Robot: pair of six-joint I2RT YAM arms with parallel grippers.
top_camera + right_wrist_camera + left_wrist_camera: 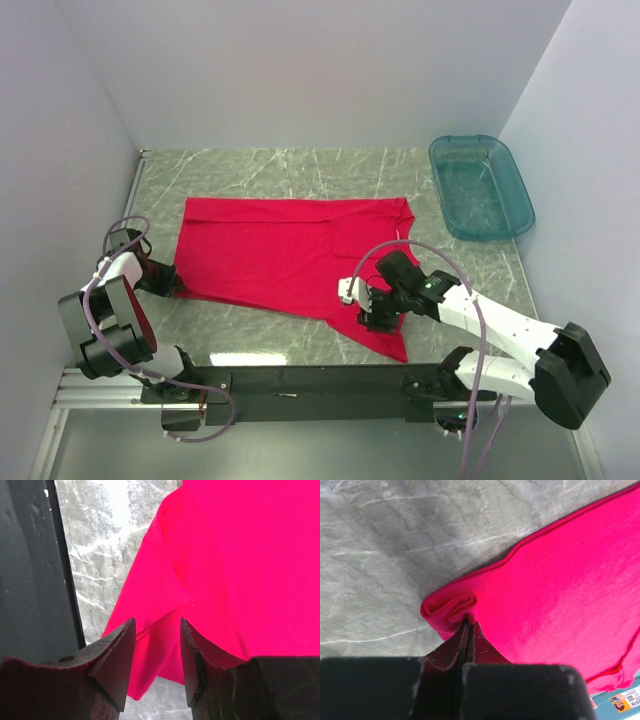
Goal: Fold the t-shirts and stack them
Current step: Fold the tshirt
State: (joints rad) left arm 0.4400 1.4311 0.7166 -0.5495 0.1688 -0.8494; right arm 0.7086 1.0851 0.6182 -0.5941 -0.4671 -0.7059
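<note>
left wrist shows a cut-off label [625,701] ending "sin" beside the t-shirt [560,595].

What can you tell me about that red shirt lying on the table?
The t-shirt is plain bright red, soft-looking cloth with no print. It lies spread mostly flat on the marbled table, with a pointed flap reaching toward the near edge. The left gripper is shut on a bunched fold at its left corner. The right gripper hovers open over the near-right flap, gripping nothing.

The t-shirt [290,255] lies on the table [270,165], the tub [478,190] behind-right, seemingly apart.
</note>
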